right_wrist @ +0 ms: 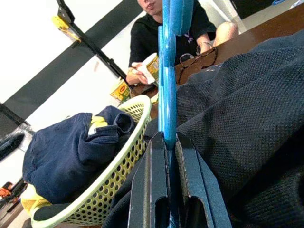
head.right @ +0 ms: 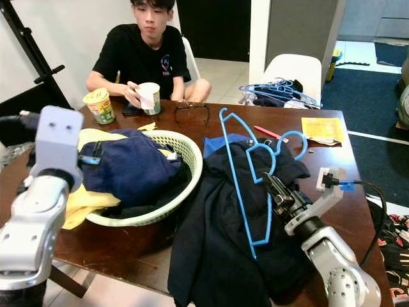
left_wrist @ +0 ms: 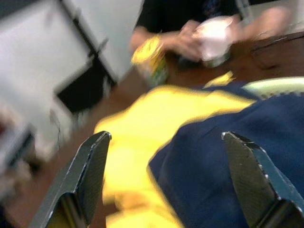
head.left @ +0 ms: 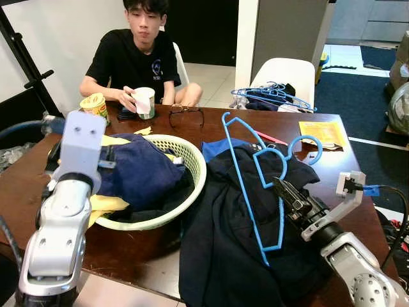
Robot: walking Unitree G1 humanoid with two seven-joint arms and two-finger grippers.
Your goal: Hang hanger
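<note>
Two tools worked over table (head.left: 160, 246). Left tool (left_wrist: 166, 180) hovered above laundry basket (head.left: 192, 167), fingers spread wide, empty; navy garment (left_wrist: 237, 152) and yellow cloth (left_wrist: 142, 128) lay directly beneath. Person (head.left: 137, 54) with cup (head.left: 144, 101) sat across table. Right tool (head.left: 282, 189) clamped shut on blue hanger (head.left: 252, 185), hanger raised over dark jacket (head.left: 223, 243). Step judged: hanger lifted, not hung. Next move needed fitting it into jacket.

Brown table (head.left: 211, 128) w/ laundry basket (head.left: 192, 167), dark garment (head.left: 223, 256), glasses (head.left: 186, 115), yellow paper (head.left: 321, 132), possibly noodle cup (head.left: 94, 105).
</note>
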